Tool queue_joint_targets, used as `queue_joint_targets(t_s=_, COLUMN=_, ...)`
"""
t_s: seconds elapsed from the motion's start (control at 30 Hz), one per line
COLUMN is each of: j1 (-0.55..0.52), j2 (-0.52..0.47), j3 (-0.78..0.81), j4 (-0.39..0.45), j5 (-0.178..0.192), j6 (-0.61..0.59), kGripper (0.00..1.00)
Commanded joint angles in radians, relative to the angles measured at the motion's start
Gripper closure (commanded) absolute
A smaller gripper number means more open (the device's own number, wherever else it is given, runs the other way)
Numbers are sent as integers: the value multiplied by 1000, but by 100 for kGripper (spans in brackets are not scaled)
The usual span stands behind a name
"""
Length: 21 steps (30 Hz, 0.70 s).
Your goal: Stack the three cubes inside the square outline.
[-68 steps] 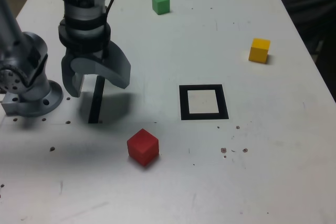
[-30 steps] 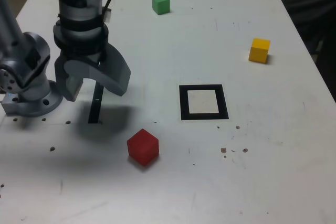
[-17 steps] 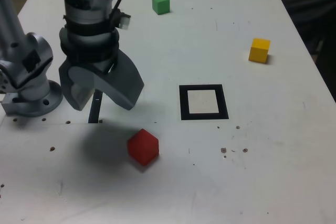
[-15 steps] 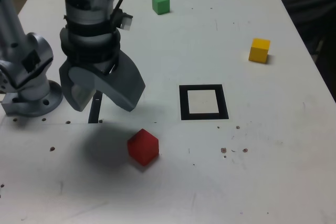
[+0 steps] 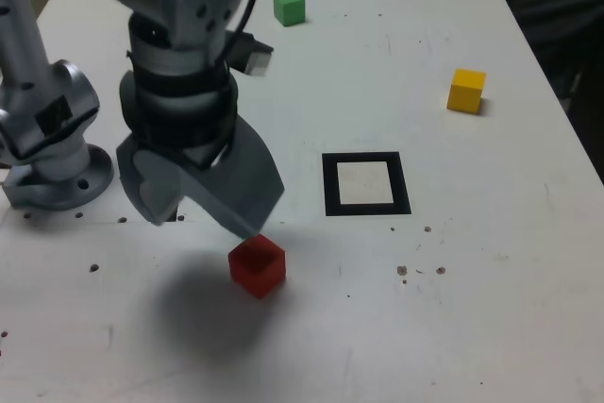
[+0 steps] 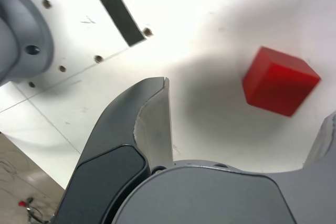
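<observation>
The red cube (image 5: 257, 264) lies on the white table near the front, just below and to the exterior view's right of my gripper (image 5: 200, 214). My gripper hangs open over the table with nothing between its fingers. In the wrist view the red cube (image 6: 280, 81) sits between the spread fingers of the gripper (image 6: 239, 124), nearer the far one, and touches neither. The square outline (image 5: 329, 184) lies to the exterior view's right of the gripper, with nothing in it. The green cube (image 5: 289, 7) is at the back, and the yellow cube (image 5: 466, 90) at the right.
The arm's grey base (image 5: 52, 153) stands at the exterior view's left. A narrow black strip (image 6: 116, 8) lies beside it, mostly hidden by the gripper in the exterior view. Dark fabric is beyond the table's far right edge.
My gripper has moved toward the front and the exterior view's right, closing in on the red cube. It stays open. No cube has moved.
</observation>
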Motion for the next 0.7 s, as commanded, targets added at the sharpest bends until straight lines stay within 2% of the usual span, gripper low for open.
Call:
queue_joint_targets(t_s=0.0, j1=-16, j2=26, j3=-19, j4=-3, j5=2, j6=3, kGripper=1)
queue_joint_targets(t_s=0.27, j1=-50, j2=84, j3=-57, j4=-11, j5=32, j6=49, kGripper=1)
queue_joint_targets(t_s=0.47, j1=-52, j2=99, j3=-57, j4=-39, j5=72, j6=180, kGripper=1)
queue_joint_targets(t_s=0.67, j1=-52, j2=112, j3=-49, j4=-57, j5=90, j6=263, kGripper=1)
